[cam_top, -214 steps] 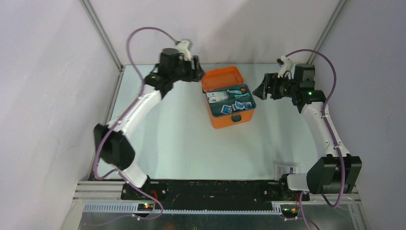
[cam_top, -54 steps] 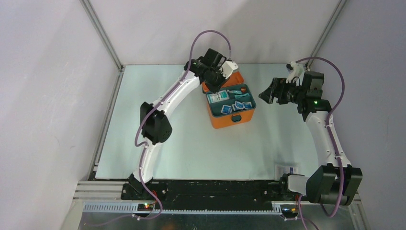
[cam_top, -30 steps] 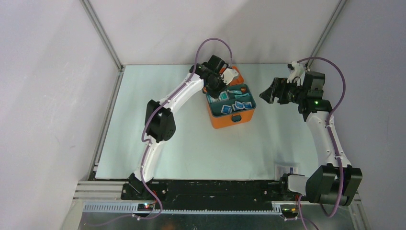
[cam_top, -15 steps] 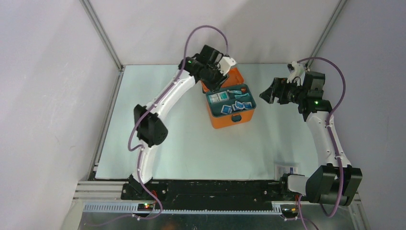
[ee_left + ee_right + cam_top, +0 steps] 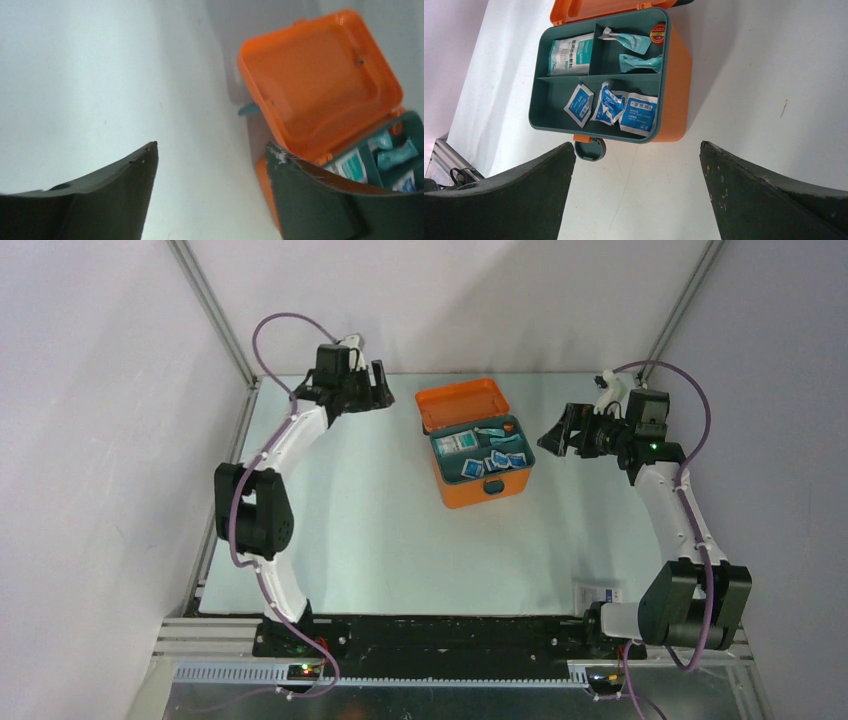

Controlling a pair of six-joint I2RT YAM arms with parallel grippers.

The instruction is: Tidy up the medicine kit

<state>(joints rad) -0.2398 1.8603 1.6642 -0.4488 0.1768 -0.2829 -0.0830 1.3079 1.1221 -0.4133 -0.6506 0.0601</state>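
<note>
The orange medicine kit stands open in the middle of the table, its lid laid back. A dark teal tray inside holds several blue-and-white packets and teal sachets. The small teal latch hangs at its front. My left gripper is open and empty, left of the lid; the kit shows in the left wrist view. My right gripper is open and empty, right of the kit.
A white paper leaflet lies at the near right by the right arm's base. Grey walls with metal frame posts close in the table's left, back and right sides. The black base rail runs along the near edge.
My left gripper has pulled back from over the kit's lid, leftward to just left of the kit. The lid now lies fully open. The right arm has barely moved.
</note>
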